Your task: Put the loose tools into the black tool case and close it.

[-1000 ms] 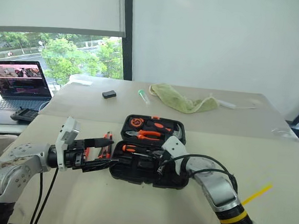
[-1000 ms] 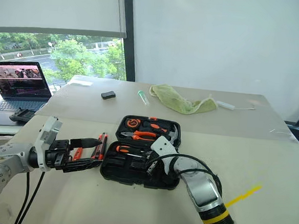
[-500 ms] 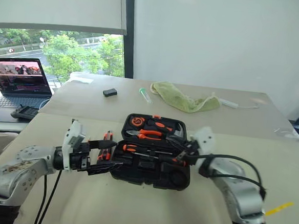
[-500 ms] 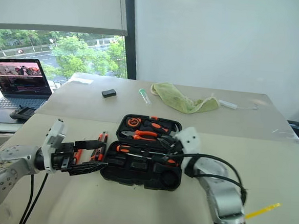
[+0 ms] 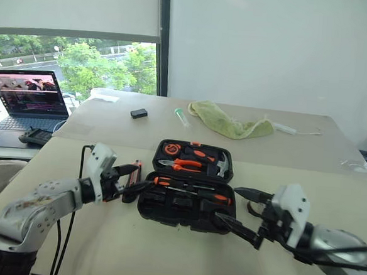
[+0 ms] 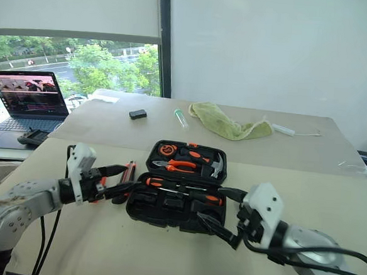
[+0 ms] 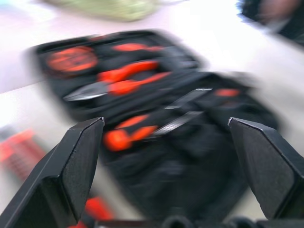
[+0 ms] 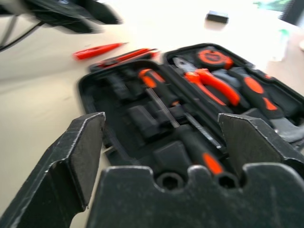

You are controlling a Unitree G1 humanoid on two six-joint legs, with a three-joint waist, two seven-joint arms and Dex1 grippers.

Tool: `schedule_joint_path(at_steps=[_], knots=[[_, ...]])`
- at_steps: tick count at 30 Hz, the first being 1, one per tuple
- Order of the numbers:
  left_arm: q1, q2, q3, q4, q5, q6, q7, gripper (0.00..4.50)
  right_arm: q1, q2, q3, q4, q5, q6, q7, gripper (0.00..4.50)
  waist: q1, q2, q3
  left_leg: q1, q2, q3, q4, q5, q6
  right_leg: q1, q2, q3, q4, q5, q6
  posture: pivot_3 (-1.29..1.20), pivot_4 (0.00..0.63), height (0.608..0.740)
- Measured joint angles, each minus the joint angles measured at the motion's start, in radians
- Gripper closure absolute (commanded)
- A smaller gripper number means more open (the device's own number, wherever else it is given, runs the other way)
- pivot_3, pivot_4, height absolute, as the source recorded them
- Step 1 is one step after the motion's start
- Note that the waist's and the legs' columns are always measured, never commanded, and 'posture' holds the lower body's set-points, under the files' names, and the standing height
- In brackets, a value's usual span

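No writing is readable on anything. The left gripper (image 6: 118,182) has its fingers spread wide and empty, just beside the open black tool case (image 6: 177,203) on the bench (image 6: 331,185). The right gripper (image 6: 219,210) is likewise splayed, holding nothing, near the case's front. Two screwdrivers (image 8: 183,121) lie inside; the utility knife (image 6: 127,172) and tester pen (image 8: 97,49) lie beside the case.

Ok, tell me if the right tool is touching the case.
Apart. In the right wrist view, the open right tool hangs short of the case, holding nothing.
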Motion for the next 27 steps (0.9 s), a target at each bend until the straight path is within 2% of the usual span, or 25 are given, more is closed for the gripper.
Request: schedule_joint_path(at_steps=[1, 4, 7, 13, 20, 27], knots=[[-0.080, -0.027, 0.010, 0.015, -0.004, 0.134, 0.063, 0.00, 0.020, -0.017, -0.020, -0.006, 0.007, -0.013, 0.018, 0.04, 0.004, -0.002, 0.001, 0.000, -0.001, 0.000, 0.001, 0.000, 0.000, 0.000, 0.000, -0.001, 0.001, 0.000, 0.001, 0.00, 0.150, 0.740], [-0.242, -0.115, 0.041, 0.065, 0.009, 0.378, 0.187, 0.00, 0.044, -0.043, -0.057, -0.009, 0.027, -0.047, 0.049, 0.04, 0.003, -0.004, 0.002, 0.000, -0.002, 0.000, 0.001, 0.000, 0.000, 0.001, 0.001, 0.000, 0.001, -0.001, 0.002, 0.00, 0.150, 0.740], [-0.319, -0.129, -0.001, 0.169, 0.050, 0.473, 0.320, 0.00, 0.052, -0.057, -0.075, -0.009, 0.038, -0.079, 0.060, 0.04, -0.009, -0.005, 0.003, 0.000, -0.002, 0.000, -0.001, 0.001, -0.001, -0.001, 0.001, 0.002, 0.002, -0.001, 0.001, 0.00, 0.150, 0.740], [-0.369, -0.162, -0.039, 0.288, 0.090, 0.485, 0.458, 0.00, 0.057, -0.061, -0.085, -0.008, 0.043, -0.108, 0.041, 0.04, 0.000, -0.007, 0.004, -0.001, -0.002, -0.001, -0.001, 0.002, -0.003, -0.002, -0.001, 0.001, 0.002, -0.001, 0.000, 0.00, 0.150, 0.740], [-0.416, -0.039, -0.083, 0.320, 0.170, 0.485, 0.456, 0.00, 0.104, -0.060, -0.085, -0.018, 0.042, -0.117, 0.000, 0.04, 0.000, -0.007, 0.004, -0.001, -0.002, -0.001, -0.002, 0.002, -0.006, -0.003, -0.002, 0.002, 0.002, -0.002, 0.000, 0.00, 0.150, 0.740], [-0.412, -0.059, -0.094, 0.460, 0.104, 0.485, 0.477, 0.00, 0.117, -0.084, -0.089, -0.019, 0.046, -0.131, 0.005, 0.04, 0.005, -0.007, 0.004, -0.002, -0.002, -0.002, -0.002, 0.001, -0.004, -0.003, -0.006, 0.001, 0.002, -0.001, 0.000, 0.00, 0.150, 0.740]])
